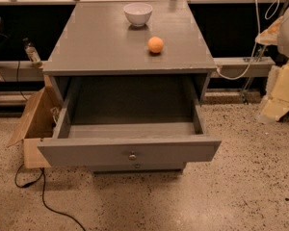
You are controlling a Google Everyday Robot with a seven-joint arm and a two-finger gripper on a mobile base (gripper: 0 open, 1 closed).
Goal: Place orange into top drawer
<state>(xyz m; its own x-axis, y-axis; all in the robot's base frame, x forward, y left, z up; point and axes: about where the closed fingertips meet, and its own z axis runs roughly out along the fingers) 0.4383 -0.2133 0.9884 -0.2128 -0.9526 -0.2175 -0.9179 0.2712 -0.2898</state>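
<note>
Speckled stone floor point(241, 186) surrounds a grey cabinet point(86, 47). Its top drawer point(86, 152) is pulled wide open toward the viewer, a small round knob point(132, 156) on its front panel. The orange point(155, 44) rests on the cabinet top, right of centre, well behind the open drawer. A white bowl point(137, 13) sits farther back, apart from it. A cardboard box point(33, 124) stands at the left. The gripper cannot be made out clearly, so its state cannot be told.
</note>
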